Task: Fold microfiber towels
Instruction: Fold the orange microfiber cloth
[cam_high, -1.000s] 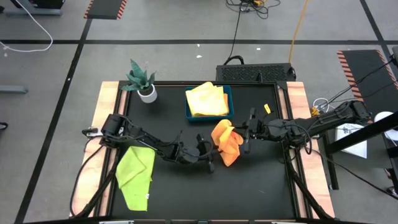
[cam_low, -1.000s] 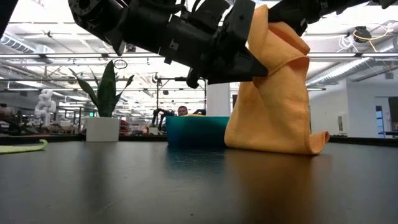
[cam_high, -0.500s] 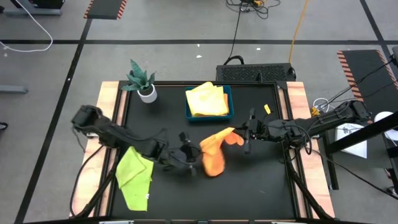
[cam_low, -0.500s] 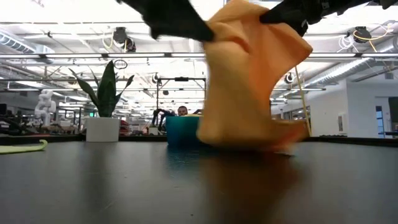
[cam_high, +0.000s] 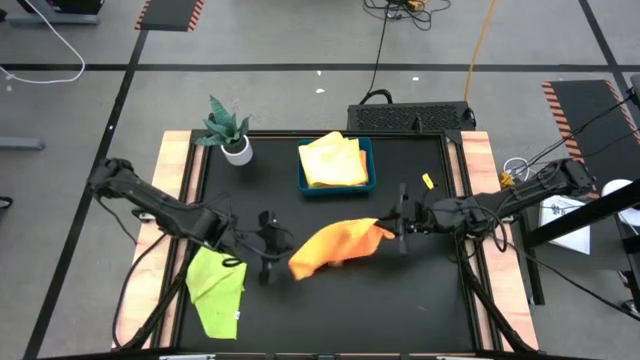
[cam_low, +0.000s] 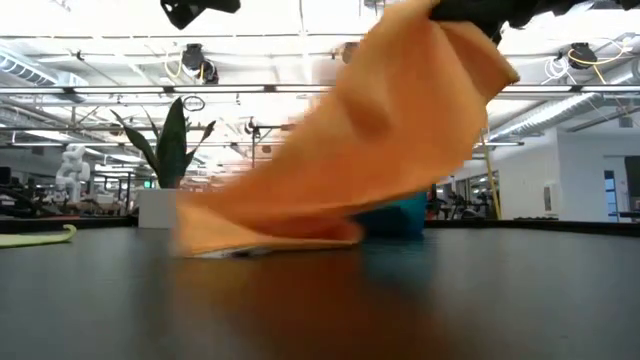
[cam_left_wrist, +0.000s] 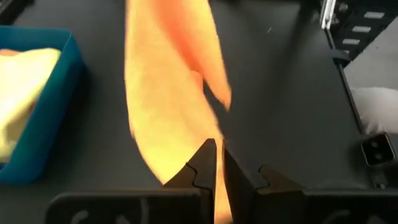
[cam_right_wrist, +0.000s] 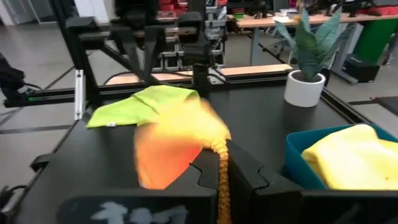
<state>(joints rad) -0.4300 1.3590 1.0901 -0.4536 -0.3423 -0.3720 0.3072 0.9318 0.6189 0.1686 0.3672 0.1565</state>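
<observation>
A blue tray (cam_high: 369, 165) holds a yellow towel (cam_high: 332, 160) while only the right gripper's jaws pinch the orange towel (cam_high: 330, 247), its other end loose over the worktop (cam_high: 400, 300).

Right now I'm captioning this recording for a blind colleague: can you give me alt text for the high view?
Seen from above, an orange towel hangs from the right tool only, its other end loose, over a black table. A lime green towel lies at the left; a blue tray holding a yellow towel and a potted plant stand at the far edge.
</observation>
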